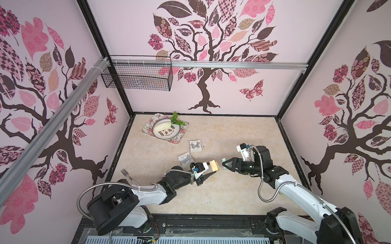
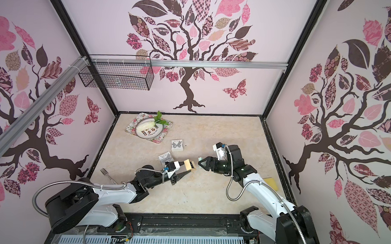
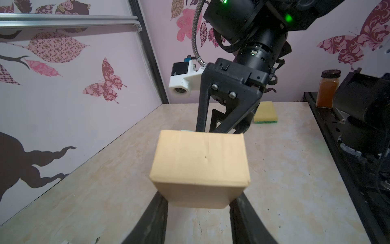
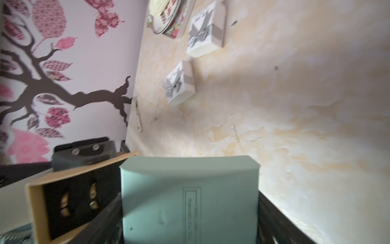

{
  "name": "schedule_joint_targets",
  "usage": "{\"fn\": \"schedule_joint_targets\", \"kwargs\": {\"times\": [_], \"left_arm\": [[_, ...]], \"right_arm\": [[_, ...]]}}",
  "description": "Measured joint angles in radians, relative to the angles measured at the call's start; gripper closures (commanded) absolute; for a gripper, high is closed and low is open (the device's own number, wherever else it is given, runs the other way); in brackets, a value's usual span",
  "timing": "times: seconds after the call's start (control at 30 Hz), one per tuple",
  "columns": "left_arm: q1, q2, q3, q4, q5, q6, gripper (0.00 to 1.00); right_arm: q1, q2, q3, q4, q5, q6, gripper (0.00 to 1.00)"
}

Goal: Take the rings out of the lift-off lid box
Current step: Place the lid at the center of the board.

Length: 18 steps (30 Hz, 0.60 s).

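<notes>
One step done: lid off, rings not yet out

The left gripper (image 3: pixel 199 200) is clamped on the tan box base (image 3: pixel 199 166), held off the table and tipped with its open side toward the right gripper (image 1: pixel 228 165). That one grips the pale green lid (image 4: pixel 190 196), clear of the base. The rings (image 4: pixel 92 193) sit in the base's black insert. They are blurred, perhaps two. None is out; all removal remains.

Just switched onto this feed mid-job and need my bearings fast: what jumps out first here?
Mid-table, the left end effector grips a tan box turned on its side, its open face toward the right end effector, which holds the pale green lid. The right wrist view shows small rings seated in the box's black insert.
</notes>
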Motion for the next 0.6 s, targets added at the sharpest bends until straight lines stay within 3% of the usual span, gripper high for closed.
{"fn": "schedule_joint_targets", "kwargs": {"times": [0.3, 0.6], "left_arm": [[0.0, -0.061, -0.015, 0.01, 0.069, -0.028, 0.73], [0.0, -0.037, -0.024, 0.081, 0.152, -0.082, 0.74]], "right_arm": [[-0.012, 0.219, 0.146, -0.077, 0.45, -0.103, 0.15], [-0.092, 0.547, 0.328, -0.082, 0.61, -0.16, 0.15]]}}
